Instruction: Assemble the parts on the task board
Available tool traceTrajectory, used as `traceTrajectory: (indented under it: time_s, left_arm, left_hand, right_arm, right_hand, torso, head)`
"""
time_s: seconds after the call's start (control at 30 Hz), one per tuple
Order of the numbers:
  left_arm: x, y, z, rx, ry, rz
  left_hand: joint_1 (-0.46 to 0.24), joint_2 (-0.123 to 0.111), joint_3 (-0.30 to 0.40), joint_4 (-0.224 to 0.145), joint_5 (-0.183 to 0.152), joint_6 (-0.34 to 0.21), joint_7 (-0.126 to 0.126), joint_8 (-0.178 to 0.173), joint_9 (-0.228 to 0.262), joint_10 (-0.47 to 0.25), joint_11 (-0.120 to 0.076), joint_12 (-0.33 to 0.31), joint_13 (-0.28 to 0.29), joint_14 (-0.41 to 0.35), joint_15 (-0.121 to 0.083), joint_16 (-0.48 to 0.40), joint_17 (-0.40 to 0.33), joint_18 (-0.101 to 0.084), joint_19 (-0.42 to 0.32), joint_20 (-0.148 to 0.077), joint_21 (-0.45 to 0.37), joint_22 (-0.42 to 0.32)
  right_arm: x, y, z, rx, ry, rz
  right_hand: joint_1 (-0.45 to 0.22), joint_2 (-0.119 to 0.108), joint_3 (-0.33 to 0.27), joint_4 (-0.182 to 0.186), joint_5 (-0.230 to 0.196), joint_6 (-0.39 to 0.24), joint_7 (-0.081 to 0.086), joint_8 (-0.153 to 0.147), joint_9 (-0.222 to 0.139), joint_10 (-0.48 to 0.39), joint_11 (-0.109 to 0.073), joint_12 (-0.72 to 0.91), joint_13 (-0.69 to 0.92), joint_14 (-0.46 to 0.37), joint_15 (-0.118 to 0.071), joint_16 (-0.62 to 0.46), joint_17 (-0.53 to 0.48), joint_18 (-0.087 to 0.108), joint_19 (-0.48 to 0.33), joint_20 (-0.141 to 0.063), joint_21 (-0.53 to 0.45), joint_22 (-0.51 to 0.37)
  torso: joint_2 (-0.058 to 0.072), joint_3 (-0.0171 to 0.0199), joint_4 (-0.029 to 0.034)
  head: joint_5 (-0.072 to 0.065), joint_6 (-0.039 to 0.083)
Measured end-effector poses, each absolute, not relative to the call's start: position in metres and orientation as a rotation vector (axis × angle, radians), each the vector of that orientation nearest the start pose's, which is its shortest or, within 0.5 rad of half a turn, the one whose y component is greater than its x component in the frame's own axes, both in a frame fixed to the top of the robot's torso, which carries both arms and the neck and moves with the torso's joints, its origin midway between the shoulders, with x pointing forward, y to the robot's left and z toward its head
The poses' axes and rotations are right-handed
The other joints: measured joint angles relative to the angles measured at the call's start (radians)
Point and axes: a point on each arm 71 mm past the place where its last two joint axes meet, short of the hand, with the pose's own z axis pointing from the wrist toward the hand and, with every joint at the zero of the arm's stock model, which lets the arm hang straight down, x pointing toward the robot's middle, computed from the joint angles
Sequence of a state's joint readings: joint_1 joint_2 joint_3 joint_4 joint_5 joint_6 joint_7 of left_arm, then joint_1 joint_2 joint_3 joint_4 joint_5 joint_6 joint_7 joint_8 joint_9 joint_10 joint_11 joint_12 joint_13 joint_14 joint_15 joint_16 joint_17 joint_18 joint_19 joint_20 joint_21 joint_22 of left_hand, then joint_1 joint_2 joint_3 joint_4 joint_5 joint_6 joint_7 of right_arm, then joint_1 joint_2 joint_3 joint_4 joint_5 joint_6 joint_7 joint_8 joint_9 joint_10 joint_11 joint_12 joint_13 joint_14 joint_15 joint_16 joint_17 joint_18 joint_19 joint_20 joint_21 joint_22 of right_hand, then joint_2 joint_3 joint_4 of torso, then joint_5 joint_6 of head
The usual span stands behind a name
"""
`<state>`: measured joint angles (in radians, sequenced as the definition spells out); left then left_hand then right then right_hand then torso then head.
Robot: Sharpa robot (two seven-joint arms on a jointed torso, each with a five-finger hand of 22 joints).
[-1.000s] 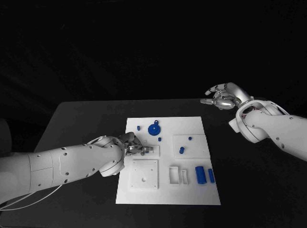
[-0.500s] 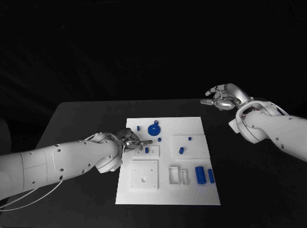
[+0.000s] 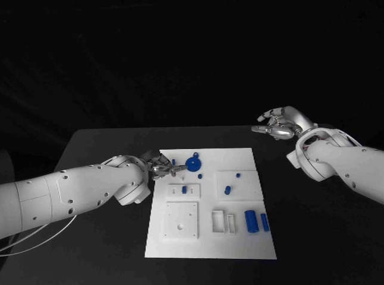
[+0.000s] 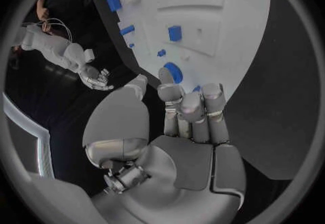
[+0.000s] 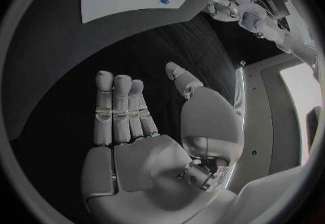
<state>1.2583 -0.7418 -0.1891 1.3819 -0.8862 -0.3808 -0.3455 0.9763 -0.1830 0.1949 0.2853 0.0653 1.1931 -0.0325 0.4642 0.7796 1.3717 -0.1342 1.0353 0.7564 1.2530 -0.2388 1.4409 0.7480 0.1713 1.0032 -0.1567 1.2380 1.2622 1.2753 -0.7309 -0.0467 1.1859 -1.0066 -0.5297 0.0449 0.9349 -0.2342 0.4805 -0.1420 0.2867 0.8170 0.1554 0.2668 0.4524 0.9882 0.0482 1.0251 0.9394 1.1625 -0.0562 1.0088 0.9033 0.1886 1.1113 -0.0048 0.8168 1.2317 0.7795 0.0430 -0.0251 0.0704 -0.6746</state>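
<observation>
The task board lies mid-table, its blue parts scattered across it. The left hand hangs at the board's left edge near the round blue disc; the head view shows its fingers, and the wrist view shows them loosely spread, holding nothing. The right hand hangs well off the board near the table's far edge, fingers apart and empty.

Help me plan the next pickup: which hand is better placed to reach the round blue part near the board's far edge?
Left, I'd judge. The left hand hangs at the task board's left rim, right beside the round blue part, holding nothing. The right hand is off the board, near the table's far edge.
</observation>
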Motion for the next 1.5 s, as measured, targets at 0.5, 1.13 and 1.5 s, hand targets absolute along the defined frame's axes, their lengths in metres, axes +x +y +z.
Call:
traceTrajectory:
  time_s: [0.5, 1.13, 1.5]
  left_arm:
    - [0.56, 0.23, -0.202, -0.537, 1.918, -0.453]
    - [0.594, 0.232, -0.199, -0.445, 2.101, -0.311]
    - [0.6, 0.225, -0.201, -0.415, 2.147, -0.285]
  left_hand:
    - [0.123, 0.038, -0.114, 0.009, 0.135, -0.185, 0.089, -0.132, -0.046, -0.137, 0.078, -0.149, -0.089, -0.115, 0.077, -0.162, -0.067, -0.04, -0.101, 0.033, -0.131, -0.057]
    - [0.144, 0.065, -0.154, 0.009, 0.216, -0.245, 0.114, -0.155, -0.068, -0.192, 0.109, -0.176, -0.117, -0.173, 0.109, -0.182, -0.071, -0.071, -0.149, 0.046, -0.162, -0.053]
    - [0.122, 0.087, -0.159, 0.008, 0.212, -0.243, 0.109, -0.151, -0.076, -0.195, 0.105, -0.172, -0.123, -0.178, 0.107, -0.171, -0.068, -0.071, -0.149, 0.046, -0.162, -0.045]
  right_arm:
    - [0.56, -0.257, -0.154, 0.337, 1.429, 0.683]
    - [0.56, -0.254, -0.155, 0.336, 1.431, 0.69]
    - [0.56, -0.251, -0.155, 0.334, 1.432, 0.695]
  right_hand:
    - [0.0, 0.0, 0.0, 0.0, 0.0, -0.001, 0.0, 0.0, -0.001, -0.004, 0.004, 0.0, -0.001, 0.0, 0.0, -0.004, 0.001, 0.0, 0.0, 0.0, 0.0, 0.001]
    - [0.0, 0.0, 0.0, 0.0, 0.0, -0.005, 0.002, 0.0, -0.002, -0.004, 0.004, 0.0, -0.003, 0.0, 0.0, -0.004, 0.001, 0.0, 0.001, 0.001, 0.0, 0.001]
    - [0.0, 0.0, 0.0, 0.0, 0.0, -0.007, 0.0, 0.0, -0.002, -0.004, 0.004, 0.0, -0.004, 0.0, 0.0, -0.004, 0.002, 0.001, 0.001, 0.001, 0.0, 0.001]
  torso:
    - [0.001, 0.0, -0.0018]
    - [0.002, -0.0002, -0.0024]
    - [0.002, -0.0009, -0.0016]
  head:
    - [0.008, 0.026]
    - [0.009, 0.033]
    - [0.007, 0.029]
